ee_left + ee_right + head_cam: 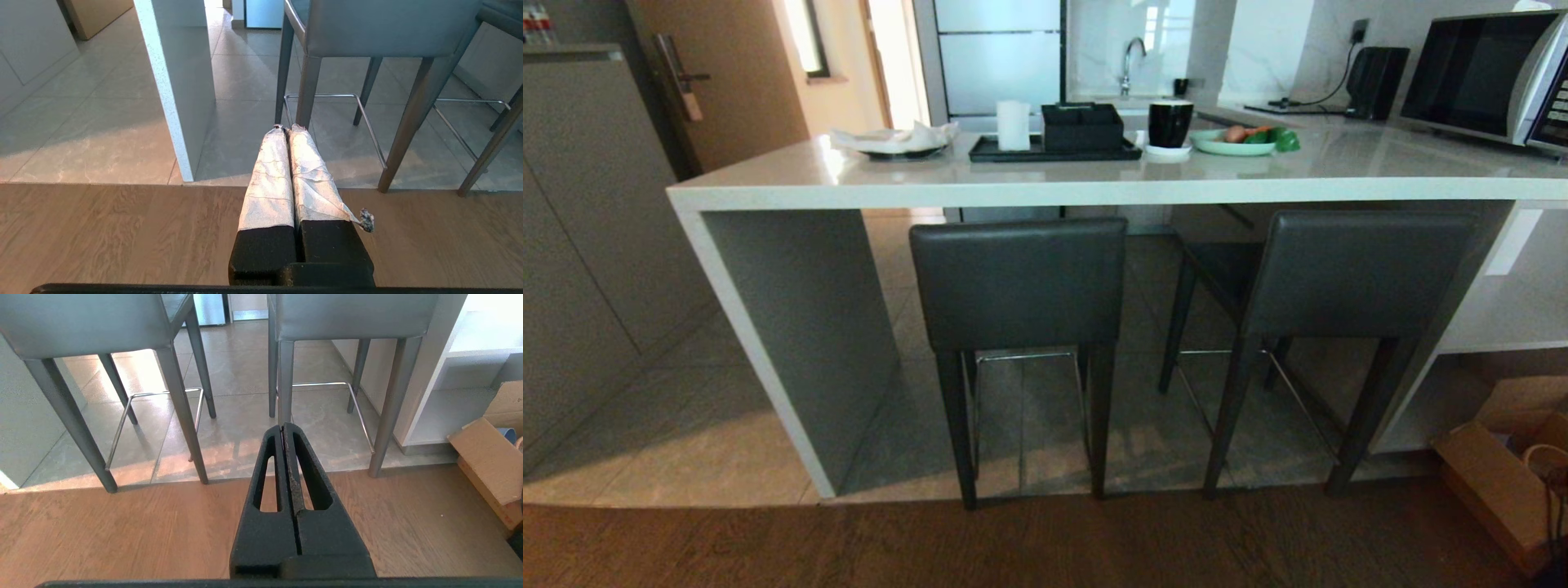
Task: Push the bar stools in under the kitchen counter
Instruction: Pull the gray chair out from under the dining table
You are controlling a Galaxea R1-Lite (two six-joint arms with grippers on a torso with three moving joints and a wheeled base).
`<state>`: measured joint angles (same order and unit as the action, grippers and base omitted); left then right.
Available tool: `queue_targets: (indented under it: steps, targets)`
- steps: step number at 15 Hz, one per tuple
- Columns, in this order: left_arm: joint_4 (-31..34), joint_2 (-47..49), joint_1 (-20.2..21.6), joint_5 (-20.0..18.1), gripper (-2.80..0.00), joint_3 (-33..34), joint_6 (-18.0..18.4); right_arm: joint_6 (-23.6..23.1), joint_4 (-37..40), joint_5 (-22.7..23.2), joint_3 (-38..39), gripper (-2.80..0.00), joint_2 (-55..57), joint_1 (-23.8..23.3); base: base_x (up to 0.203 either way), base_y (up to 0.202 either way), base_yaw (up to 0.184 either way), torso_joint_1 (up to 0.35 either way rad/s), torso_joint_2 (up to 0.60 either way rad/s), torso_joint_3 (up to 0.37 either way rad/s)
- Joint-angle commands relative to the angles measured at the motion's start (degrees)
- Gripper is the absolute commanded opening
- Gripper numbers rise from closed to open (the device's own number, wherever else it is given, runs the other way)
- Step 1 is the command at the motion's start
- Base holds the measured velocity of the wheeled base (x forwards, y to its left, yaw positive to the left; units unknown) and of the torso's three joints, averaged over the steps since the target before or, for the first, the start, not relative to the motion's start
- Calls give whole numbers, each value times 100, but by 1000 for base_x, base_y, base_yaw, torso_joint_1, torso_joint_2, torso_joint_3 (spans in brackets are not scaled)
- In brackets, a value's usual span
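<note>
Left gripper: fingers together, empty, low before kitchen counter
Right gripper: fingers together, empty
Bar stools: backrests outside counter edge
Risk: high push tips right stool; skewed, legs catch counter shelving

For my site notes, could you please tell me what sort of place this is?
Most likely a home kitchen: a stone counter with two bar stools before it, a microwave on top and a sink tap behind.
</note>
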<state>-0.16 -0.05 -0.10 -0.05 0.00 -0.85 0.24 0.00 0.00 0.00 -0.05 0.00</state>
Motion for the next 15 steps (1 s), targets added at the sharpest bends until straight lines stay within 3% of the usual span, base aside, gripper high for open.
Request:
queue_targets:
  steps: [1, 9, 15]
  targets:
    - [-2, 5, 1, -3, -280, 0, -3, 2, 0, 0, 1, -280, 5, 0, 0, 0, 0, 0, 0, 0]
    - [-2, 5, 1, 0, -280, 0, -3, 16, 0, -7, 0, -280, 5, 0, 0, 0, 0, 0, 0, 0]
    - [-2, 5, 1, -4, -280, 0, -3, 11, 0, -9, 8, -280, 5, 0, 174, 0, 2, 3, 2, 3]
